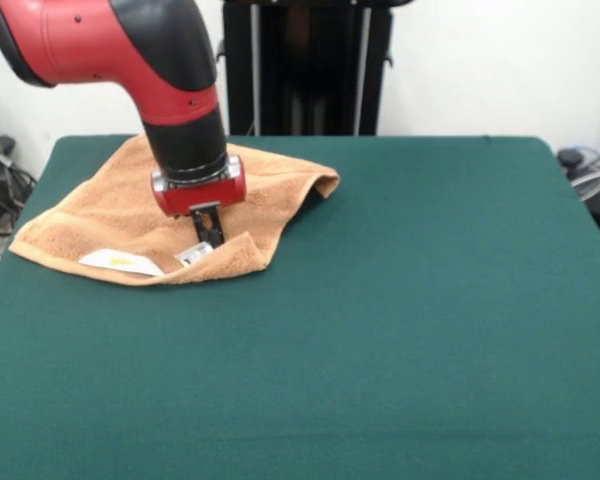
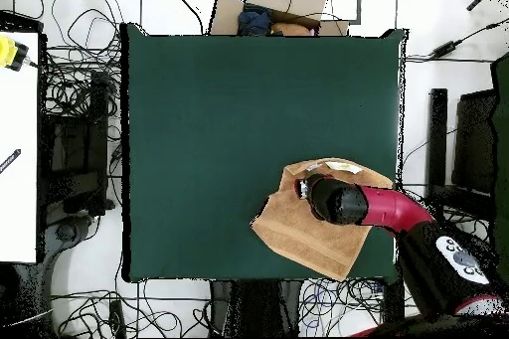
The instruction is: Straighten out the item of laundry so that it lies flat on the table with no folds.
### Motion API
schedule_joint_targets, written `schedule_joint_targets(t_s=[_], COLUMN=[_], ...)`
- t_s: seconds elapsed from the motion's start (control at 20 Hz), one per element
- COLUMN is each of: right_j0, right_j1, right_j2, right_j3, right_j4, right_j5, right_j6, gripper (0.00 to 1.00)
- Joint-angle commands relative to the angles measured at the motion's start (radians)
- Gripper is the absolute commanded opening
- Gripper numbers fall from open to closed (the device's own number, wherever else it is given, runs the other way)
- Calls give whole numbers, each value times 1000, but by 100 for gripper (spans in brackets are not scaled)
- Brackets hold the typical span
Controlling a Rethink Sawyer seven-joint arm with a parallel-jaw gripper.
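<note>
Item: towel, orange-tan terry, lay rumpled near one corner of my green surface, close to my pedestal side. Condition: not flat; one corner was doubled over, with the white labels showing at the near hem.

Item: my gripper, lowered at the folded edge by the labels, fingers drawn close together, seemingly pinching cloth; a firm hold I could not confirm. Purpose, as I judged: to draw that fold open.

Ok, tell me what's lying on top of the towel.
The gripper presses down on the orange-tan towel near its front hem, beside two white labels. A turned-over flap hides the cloth beneath; the green table lies under everything.
</note>
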Motion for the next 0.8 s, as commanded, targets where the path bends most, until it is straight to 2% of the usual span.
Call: schedule_joint_targets(t_s=[0.05,0.5,0.8], right_j0=[-4,50,140], right_j1=[155,138,57], right_j2=[82,88,44], right_j3=[-49,-25,10], right_j4=[-88,-24,27], right_j5=[-61,-72,-96], right_j6=[-66,43,173], gripper=[0,0,0])
